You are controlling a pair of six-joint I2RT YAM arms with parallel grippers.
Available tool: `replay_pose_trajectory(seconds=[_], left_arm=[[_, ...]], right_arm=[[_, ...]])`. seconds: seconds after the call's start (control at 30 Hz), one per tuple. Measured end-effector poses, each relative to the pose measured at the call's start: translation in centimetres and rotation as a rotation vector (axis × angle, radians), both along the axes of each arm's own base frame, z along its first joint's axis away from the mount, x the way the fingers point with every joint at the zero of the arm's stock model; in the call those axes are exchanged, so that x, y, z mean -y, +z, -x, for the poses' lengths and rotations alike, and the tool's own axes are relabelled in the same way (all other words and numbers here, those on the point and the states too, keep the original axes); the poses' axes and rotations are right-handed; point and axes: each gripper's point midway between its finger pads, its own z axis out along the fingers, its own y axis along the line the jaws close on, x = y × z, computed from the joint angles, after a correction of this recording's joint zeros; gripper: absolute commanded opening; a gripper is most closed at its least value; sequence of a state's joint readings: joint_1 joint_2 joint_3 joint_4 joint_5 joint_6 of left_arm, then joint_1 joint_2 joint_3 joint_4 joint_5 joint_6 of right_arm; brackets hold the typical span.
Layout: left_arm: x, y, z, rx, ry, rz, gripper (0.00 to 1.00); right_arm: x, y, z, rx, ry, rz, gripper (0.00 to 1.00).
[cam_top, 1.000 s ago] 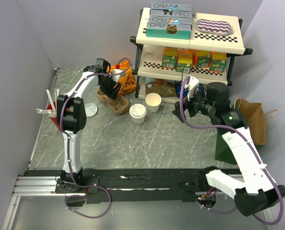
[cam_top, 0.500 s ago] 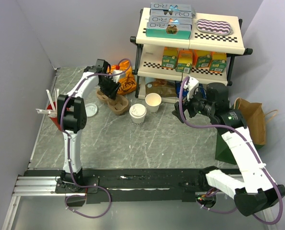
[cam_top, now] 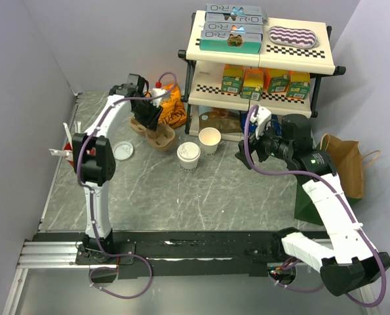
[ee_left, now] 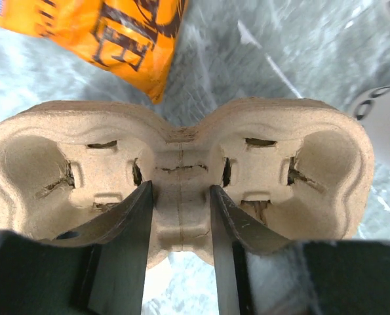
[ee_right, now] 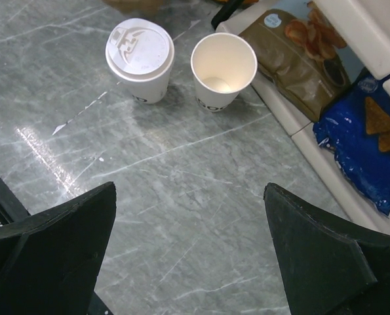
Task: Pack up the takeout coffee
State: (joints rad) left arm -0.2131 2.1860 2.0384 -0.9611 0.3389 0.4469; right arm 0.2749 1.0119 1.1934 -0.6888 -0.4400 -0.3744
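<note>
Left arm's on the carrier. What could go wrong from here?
1. The left gripper has its jaws pinching only the narrow, cracked middle bridge of the brown moulded-pulp cup carrier; it may tear or swing when lifted.
2. The orange snack bag lies right beside the carrier and could snag.
3. The lidded cream paper cup and open cream paper cup stand close; the wide-open right gripper might tip the open one.

— Where does the top view sit?
— High behind both arm bases, looking down and forward over the whole desk (cam_top: 201,197).
— And the wrists?
— The left camera looks along the left pincer (ee_left: 180,197), very close on the pulp carrier (ee_left: 181,147) between its fingers. The right camera hangs farther off. Beyond the right pincer (ee_right: 188,197) stand the lidded cup (ee_right: 140,52) and open cup (ee_right: 223,62), which the top view also shows.
</note>
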Motion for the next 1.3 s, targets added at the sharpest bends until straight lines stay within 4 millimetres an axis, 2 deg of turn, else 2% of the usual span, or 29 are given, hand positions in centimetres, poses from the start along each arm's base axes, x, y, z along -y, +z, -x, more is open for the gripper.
replay_pose_trajectory(seconds=[0.17,0.23,0.3,0.4,0.47,0.57,0.6,0.67,0.77,0.83,0.87,0.93,1.0,1.03,1.1,1.13,1.3], left_arm=[[0.0,4.9,0.4,0.095,0.020,0.032,0.15],[-0.1,6.0,0.6,0.120,0.034,0.037,0.02],[-0.4,6.2,0.5,0.121,0.064,0.031,0.01],[-0.5,4.0,0.1,0.049,0.132,0.024,0.01],[-0.4,1.8,-0.5,-0.001,0.182,0.023,0.01],[-0.7,-0.8,-0.4,-0.065,0.237,-0.003,0.01],[-0.8,-1.1,-0.4,-0.076,0.246,-0.008,0.04],[-0.9,-1.2,-0.4,-0.076,0.254,-0.013,0.01],[-0.9,-0.7,-0.6,-0.057,0.247,-0.013,0.02],[-0.8,-0.6,-0.6,-0.055,0.228,-0.010,0.14],[-0.7,-0.7,-0.5,-0.056,0.213,-0.004,0.26],[-0.4,-0.9,-0.3,-0.056,0.198,0.013,0.27],[-0.4,-1.4,0.4,-0.075,0.194,0.014,0.37],[-0.4,-1.6,0.6,-0.083,0.194,0.013,0.46],[-0.5,-1.9,0.7,-0.091,0.197,0.011,0.53],[-0.5,-2.0,0.8,-0.094,0.197,0.009,0.61],[-0.6,-2.3,0.5,-0.076,0.209,0.011,0.66]], right_arm=[[-0.1,-0.9,0.1,-0.026,0.000,-0.006,0.99],[-0.3,-1.1,0.1,-0.034,0.004,-0.013,0.99],[-0.4,-1.1,0.1,-0.040,0.007,-0.020,0.99],[-0.6,-1.3,0.1,-0.053,0.012,-0.028,0.99],[-0.7,-1.4,0.1,-0.060,0.015,-0.032,0.99],[-0.8,-1.4,0.1,-0.062,0.016,-0.036,0.99],[-0.8,-1.4,0.1,-0.062,0.017,-0.037,0.99],[-0.8,-1.4,0.1,-0.064,0.016,-0.038,0.99],[-0.8,-1.6,0.3,-0.071,0.014,-0.041,0.99],[-0.8,-1.7,0.3,-0.076,0.014,-0.043,1.00],[-0.8,-1.7,0.3,-0.077,0.014,-0.045,1.00],[-0.8,-1.7,0.4,-0.078,0.013,-0.047,1.00],[-0.8,-1.7,0.4,-0.080,0.011,-0.049,1.00],[-0.8,-1.7,0.4,-0.080,0.011,-0.049,1.00],[-0.8,-1.7,0.4,-0.080,0.011,-0.049,1.00],[-0.8,-1.7,0.4,-0.080,0.010,-0.049,1.00],[-0.8,-1.7,0.4,-0.082,0.007,-0.052,1.00]])
